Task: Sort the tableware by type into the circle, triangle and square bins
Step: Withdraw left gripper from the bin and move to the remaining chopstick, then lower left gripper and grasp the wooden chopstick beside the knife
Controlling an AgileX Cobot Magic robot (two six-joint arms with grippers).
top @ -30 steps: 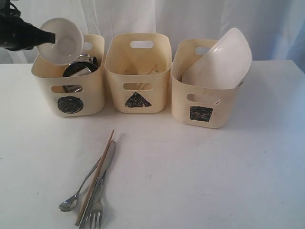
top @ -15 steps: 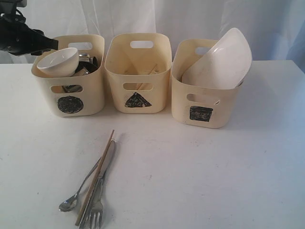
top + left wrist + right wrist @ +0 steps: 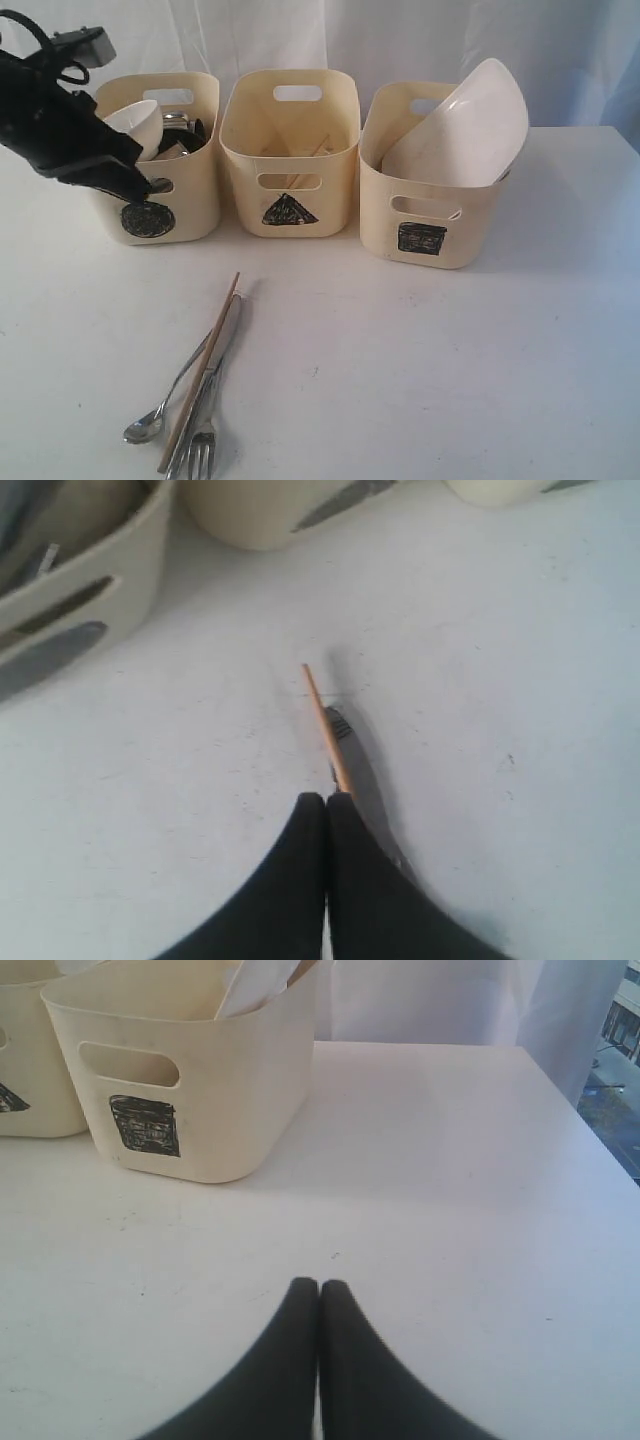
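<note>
The white bowl (image 3: 133, 124) lies in the circle bin (image 3: 190, 205) on top of steel ware (image 3: 182, 132). The triangle bin (image 3: 290, 150) stands in the middle. The square bin (image 3: 430, 195) holds the tilted white square plate (image 3: 465, 125). A wooden chopstick (image 3: 200, 370), knife (image 3: 226, 335), spoon (image 3: 150, 425) and fork (image 3: 203, 442) lie bunched on the table. My left gripper (image 3: 150, 186) hangs shut and empty in front of the circle bin; its wrist view looks down on the chopstick (image 3: 325, 725) beyond the gripper (image 3: 326, 798). My right gripper (image 3: 319, 1285) is shut and empty above bare table.
The white table (image 3: 450, 350) ends at a white curtain behind the bins. From the right wrist view the square bin (image 3: 190, 1090) stands ahead of the gripper, and the table's far edge (image 3: 560, 1090) is close by. Something wooden (image 3: 312, 148) shows inside the triangle bin.
The white bowl went from the left gripper into the circle bin. The left arm then swung down and forward in front of that bin, jaws shut.
</note>
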